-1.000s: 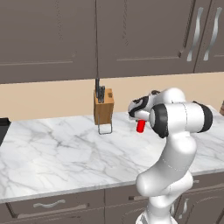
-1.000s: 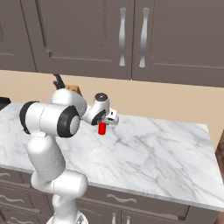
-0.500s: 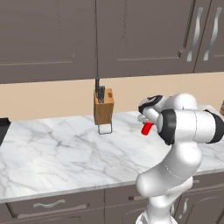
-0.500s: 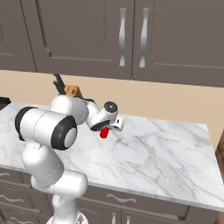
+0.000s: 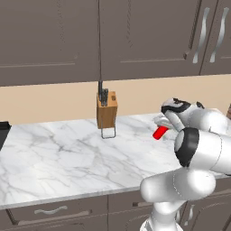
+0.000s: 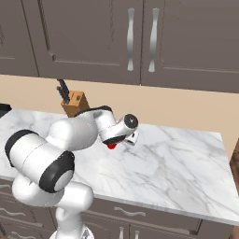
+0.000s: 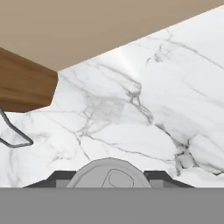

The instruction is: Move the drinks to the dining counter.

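My gripper (image 5: 160, 128) is shut on the small red can (image 5: 159, 132), which it holds tilted a little above the marble counter (image 5: 58, 158), to the right of the knife block. From the right base view the can (image 6: 111, 146) peeks out red beneath the hand, with the gripper (image 6: 116, 142) around it. In the hand view the can's grey top (image 7: 109, 175) sits between the dark fingertips (image 7: 57, 177). The maroon bottle and the dining counter are out of view.
A wooden knife block (image 5: 107, 110) stands at the back of the counter by the tan wall, also in the hand view's left (image 7: 24, 83). Dark grey upper cabinets (image 6: 140, 37) hang above. A black object (image 5: 2, 131) sits at the counter's far left.
The arm has swung to the right, carrying the red can away from the knife block. The can has tipped from upright to slanted as the hand turned.
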You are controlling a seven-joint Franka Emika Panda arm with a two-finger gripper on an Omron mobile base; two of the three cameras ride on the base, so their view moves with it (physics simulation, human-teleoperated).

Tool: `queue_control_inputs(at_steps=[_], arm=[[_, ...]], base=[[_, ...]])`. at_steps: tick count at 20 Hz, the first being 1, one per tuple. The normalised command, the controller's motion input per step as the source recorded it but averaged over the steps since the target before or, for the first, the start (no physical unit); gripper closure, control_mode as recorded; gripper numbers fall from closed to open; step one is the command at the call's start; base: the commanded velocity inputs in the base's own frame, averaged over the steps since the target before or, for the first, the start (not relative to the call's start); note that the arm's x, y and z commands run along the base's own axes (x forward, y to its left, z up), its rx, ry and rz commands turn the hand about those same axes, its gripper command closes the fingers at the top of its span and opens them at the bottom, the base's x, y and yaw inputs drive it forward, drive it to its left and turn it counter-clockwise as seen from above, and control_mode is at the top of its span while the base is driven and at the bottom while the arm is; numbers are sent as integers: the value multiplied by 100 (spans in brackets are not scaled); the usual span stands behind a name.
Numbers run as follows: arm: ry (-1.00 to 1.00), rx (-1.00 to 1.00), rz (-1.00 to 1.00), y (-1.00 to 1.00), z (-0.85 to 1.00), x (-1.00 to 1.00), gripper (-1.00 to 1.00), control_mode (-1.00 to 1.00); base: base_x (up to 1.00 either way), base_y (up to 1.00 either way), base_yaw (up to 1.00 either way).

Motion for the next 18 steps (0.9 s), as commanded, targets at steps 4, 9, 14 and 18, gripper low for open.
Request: queue_control_inputs(at_steps=[4, 9, 14, 18], arm=[[-1, 12, 0, -10, 59, -47, 100, -100], [-5, 4, -1, -1, 35, -44, 100, -100], [-11, 2, -1, 0, 19, -44, 100, -100], [-9, 2, -1, 0, 19, -57, 100, -100]], base=[[0, 0, 0], [0, 0, 0], [0, 0, 0], [0, 0, 0]])
